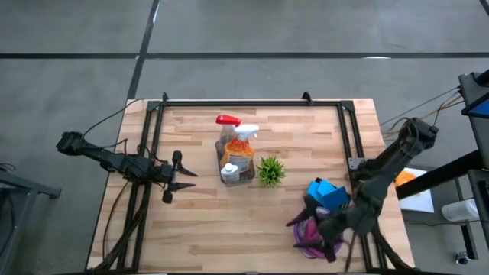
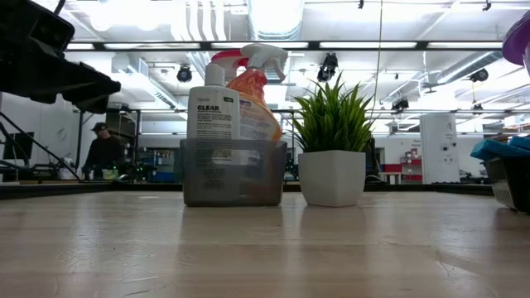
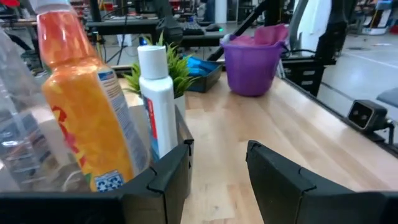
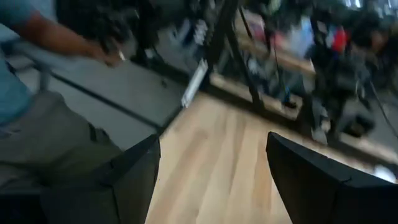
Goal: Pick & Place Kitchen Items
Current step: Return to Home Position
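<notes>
Left wrist view: left hand (image 3: 219, 149) gapes empty near the orange spray bottle (image 3: 81, 118) — slick, probably liquid-heavy, best pinched at its neck; right hand (image 4: 211, 168), likewise spread and empty, over the counter's (image 1: 199, 229) corner.

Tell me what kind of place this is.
Probably a robotics lab or workshop: bare grey concrete floor around the light wooden table, exposed white ceiling ducts, and a person among equipment behind.
</notes>
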Controlling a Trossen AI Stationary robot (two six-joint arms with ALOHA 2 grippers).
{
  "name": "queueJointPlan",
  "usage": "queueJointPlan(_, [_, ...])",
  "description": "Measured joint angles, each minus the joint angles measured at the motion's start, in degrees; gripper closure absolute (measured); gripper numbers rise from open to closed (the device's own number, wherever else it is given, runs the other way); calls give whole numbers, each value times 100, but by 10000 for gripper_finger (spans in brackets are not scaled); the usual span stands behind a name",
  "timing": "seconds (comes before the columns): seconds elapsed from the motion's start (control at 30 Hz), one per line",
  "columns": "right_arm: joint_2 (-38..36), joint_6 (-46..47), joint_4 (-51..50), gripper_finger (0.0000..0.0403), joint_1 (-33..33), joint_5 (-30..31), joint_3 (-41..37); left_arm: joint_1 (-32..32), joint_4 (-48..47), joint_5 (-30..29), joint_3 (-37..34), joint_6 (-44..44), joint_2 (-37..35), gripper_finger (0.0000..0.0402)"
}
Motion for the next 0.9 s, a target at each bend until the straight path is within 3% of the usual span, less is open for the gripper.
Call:
queueJointPlan(0.2, [-1200,-654,354,114,-246,-336,-704,-2,-14,369,327,-88,0,239])
queueJointPlan(0.33, [-2138,-1147,206,115,-287,47,-1049,-9,-323,725,584,-111,0,239])
queueJointPlan(0.43, [-2866,-399,-161,114,-287,298,-1284,-7,-542,697,715,-214,-24,239])
queueJointPlan(0.7, [-4610,28,-166,114,-324,-1252,-2611,-9,-716,662,687,-283,-590,239])
queueJointPlan(0.9, [-5832,200,93,114,-324,-1515,-3750,-7,-844,657,598,-193,-1332,239])
